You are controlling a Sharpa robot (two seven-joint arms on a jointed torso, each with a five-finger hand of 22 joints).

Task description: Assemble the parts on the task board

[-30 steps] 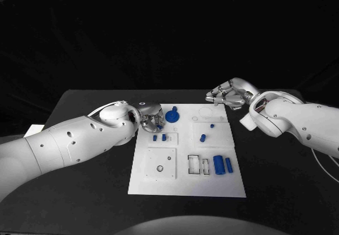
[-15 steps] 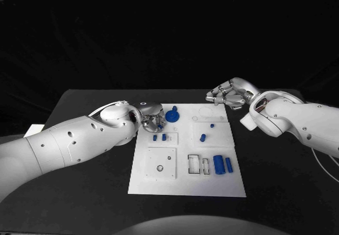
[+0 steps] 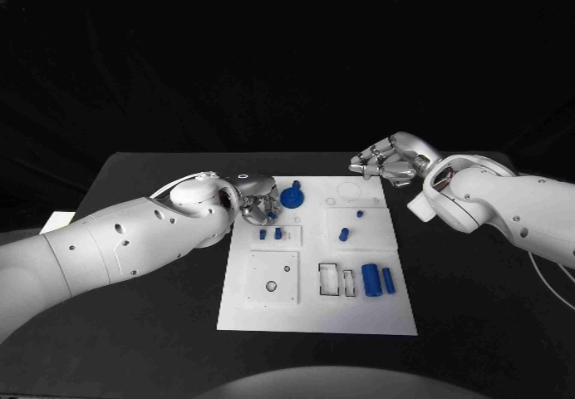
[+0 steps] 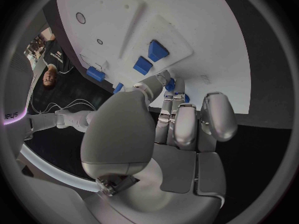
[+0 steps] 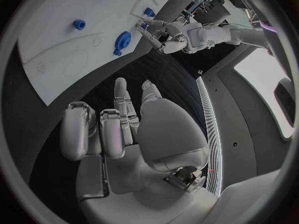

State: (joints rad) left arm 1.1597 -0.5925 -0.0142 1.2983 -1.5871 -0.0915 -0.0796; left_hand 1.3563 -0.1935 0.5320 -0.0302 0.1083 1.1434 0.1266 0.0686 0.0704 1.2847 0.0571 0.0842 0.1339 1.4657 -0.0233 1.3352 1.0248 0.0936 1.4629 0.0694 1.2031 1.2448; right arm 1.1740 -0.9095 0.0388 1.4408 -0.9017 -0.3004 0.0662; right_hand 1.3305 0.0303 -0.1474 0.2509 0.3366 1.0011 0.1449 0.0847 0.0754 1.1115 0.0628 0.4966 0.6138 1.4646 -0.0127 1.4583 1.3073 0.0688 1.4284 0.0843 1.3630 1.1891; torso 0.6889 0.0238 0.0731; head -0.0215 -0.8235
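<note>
The white task board [image 3: 314,312] lies in the middle of the black table. My left hand [image 3: 255,204] hovers over its far left part, beside a blue gear [image 3: 293,197]. In the left wrist view the thumb and a finger of the left hand [image 4: 163,115] pinch a small blue part [image 4: 169,85] just above the board [image 4: 206,30], close to two blue blocks [image 4: 150,57]. My right hand [image 3: 385,162] hangs off the board's far right corner with its fingers curled in and nothing in them. The right wrist view shows the right hand [image 5: 124,129], the gear [image 5: 123,37] and the left hand [image 5: 163,37].
Two blue cylinders [image 3: 377,279] lie at the board's near right, next to open rectangular slots [image 3: 336,281]. A blue peg [image 3: 344,233] and a smaller one [image 3: 358,213] stand mid-board. A white object [image 3: 56,221] sits at the table's left edge.
</note>
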